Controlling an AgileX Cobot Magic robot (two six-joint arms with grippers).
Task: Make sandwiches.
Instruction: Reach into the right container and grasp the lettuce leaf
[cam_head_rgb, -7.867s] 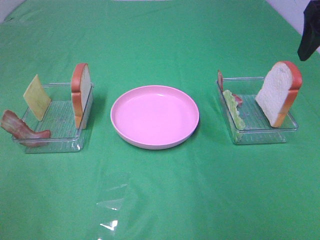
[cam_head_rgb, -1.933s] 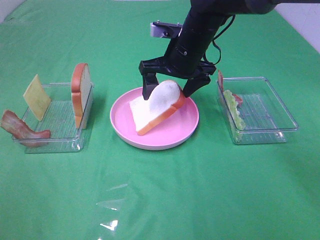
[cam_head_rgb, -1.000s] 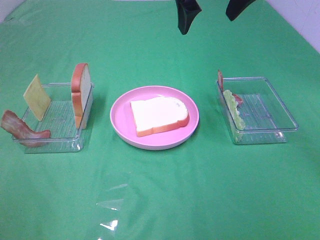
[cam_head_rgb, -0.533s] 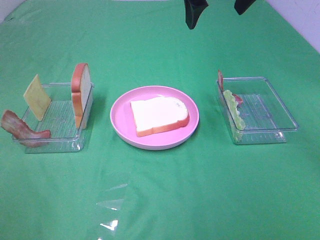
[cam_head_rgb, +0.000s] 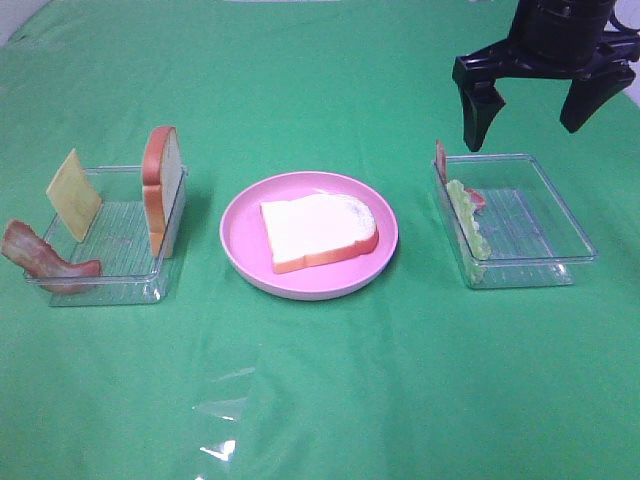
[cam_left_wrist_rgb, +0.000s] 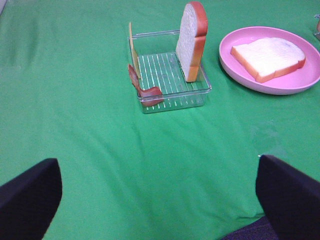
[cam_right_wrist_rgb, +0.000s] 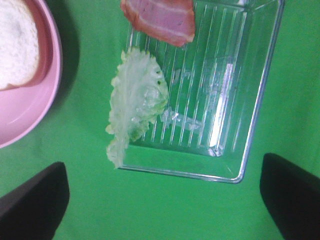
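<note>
Nearest the camera, the lower part of the exterior frame shows only the green table (cam_head_rgb: 320, 400). The left gripper (cam_left_wrist_rgb: 160, 200) is out of that frame. Its wrist view shows it released, fingers spread wide and empty, parked well back from the left tray (cam_head_rgb: 110, 290), probably to leave the centre free.

In the middle band, the plate (cam_head_rgb: 228, 240) sits at frame centre with one slice (cam_head_rgb: 318, 230) lying flat in it. This looks like the sandwich base, so the task is at an early stage.

At mid-left, the left tray holds bacon (cam_head_rgb: 45, 262) draped over its outer wall, cheese (cam_head_rgb: 73, 195) leaning upright, and a second slice (cam_head_rgb: 162, 185) on edge against the wall nearest the plate. Standing pieces give fingers an edge to pinch.

At mid-right, the right tray (cam_head_rgb: 540, 225) has lettuce (cam_head_rgb: 468, 220) propped along its plate-side wall, spilling over the rim, and a reddish meat slice upright at the far corner.

Farthest back, at upper right, the right gripper (cam_head_rgb: 525, 135) hangs above that tray, fingers wide apart and holding nothing. It is likely lining up for the lettuce.
</note>
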